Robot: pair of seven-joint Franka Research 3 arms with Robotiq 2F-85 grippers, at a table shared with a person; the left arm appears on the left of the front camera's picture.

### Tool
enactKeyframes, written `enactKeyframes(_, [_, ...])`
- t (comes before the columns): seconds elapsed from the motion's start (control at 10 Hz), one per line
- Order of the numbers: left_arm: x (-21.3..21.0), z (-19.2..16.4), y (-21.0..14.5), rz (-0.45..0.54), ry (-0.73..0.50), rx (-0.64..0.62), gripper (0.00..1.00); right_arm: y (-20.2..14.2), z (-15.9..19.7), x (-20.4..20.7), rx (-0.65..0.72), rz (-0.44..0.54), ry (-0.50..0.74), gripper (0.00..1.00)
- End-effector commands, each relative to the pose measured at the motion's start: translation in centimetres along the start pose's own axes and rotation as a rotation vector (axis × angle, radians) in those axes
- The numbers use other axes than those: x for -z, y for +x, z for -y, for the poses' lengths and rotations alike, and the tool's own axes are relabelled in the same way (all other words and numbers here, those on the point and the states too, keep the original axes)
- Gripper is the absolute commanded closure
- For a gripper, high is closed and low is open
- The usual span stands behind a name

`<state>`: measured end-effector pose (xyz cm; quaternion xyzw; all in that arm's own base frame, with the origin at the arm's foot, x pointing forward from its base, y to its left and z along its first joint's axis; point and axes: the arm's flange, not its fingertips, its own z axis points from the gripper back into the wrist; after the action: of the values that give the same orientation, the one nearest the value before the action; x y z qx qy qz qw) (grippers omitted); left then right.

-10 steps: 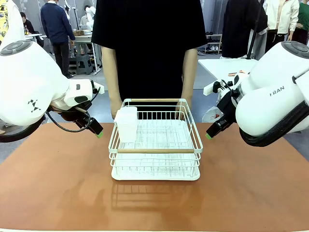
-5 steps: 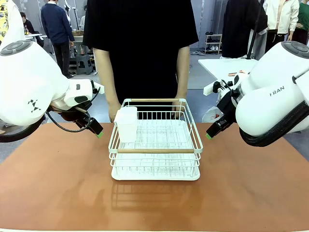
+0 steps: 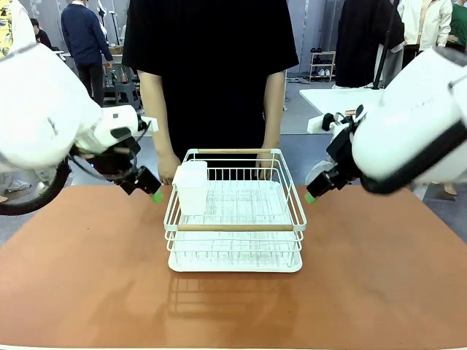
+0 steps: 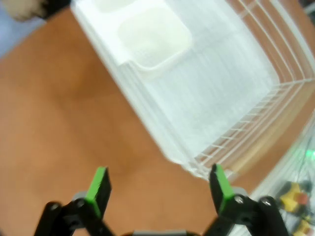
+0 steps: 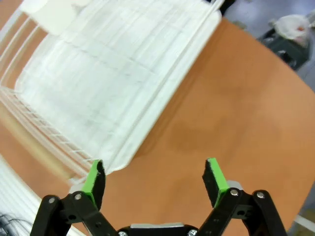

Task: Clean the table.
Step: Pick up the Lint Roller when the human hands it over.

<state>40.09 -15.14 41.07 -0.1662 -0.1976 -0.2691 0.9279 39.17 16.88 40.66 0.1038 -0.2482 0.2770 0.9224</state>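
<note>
Table (image 3: 80, 292) fills the bottom of the frame, a white rack (image 3: 235, 227) in its middle. Left gripper (image 4: 160, 181) and right gripper (image 5: 153, 178) are wide open, holding nothing. If 1 bumps the rack, it could slide or tip.

count taken as follows.

table (image 3: 80, 292): one, beneath both grippers.
grippers: two, the left gripper (image 4: 160, 184) and the right gripper (image 5: 155, 179).
green pads (image 4: 100, 183): four, two on each gripper.
white wire rack (image 3: 295, 211): one, standing between the two grippers.
wooden bars (image 3: 233, 227) on the rack: two, one on its near side and one on its far side.
white container (image 3: 191, 186): one, inside the rack, at the corner nearest the left gripper.
person (image 3: 211, 65): one, beyond the rack from both grippers.
hands (image 3: 166, 169) of that person: two, near the rack's far rim.
</note>
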Motion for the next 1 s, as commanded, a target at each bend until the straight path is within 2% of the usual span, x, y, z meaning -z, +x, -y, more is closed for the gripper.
enactKeyframes(0.0, [-6.2, -5.3, 0.6, -0.075, -0.272, -0.151, 0.00, 0.1, 3.7, -5.0, 0.124, 0.003, 0.192, 0.00])
enactKeyframes(0.2, [-11.1, -7.9, -0.5, -0.035, -0.507, -0.273, 0.00, -1.1, 6.8, -9.3, 0.275, 0.016, 0.420, 0.00])
enactKeyframes(0.4, [-16.4, -11.1, -4.0, -0.010, -0.779, -0.316, 0.00, -4.1, 10.8, -14.4, 0.446, 0.062, 0.574, 0.00])
enactKeyframes(0.5, [-18.5, -12.6, -6.6, 0.026, -0.820, -0.342, 0.00, -6.3, 12.8, -16.8, 0.492, 0.092, 0.689, 0.00])
enactKeyframes(0.7, [-21.9, -16.4, -12.0, 0.209, -0.881, -0.430, 0.00, -11.4, 17.2, -19.6, 0.615, 0.201, 0.780, 0.00])
enactKeyframes(0.9, [-23.4, -20.7, -17.1, 0.322, -0.878, -0.428, 0.00, -14.9, 20.3, -21.4, 0.675, 0.275, 0.901, 0.00])
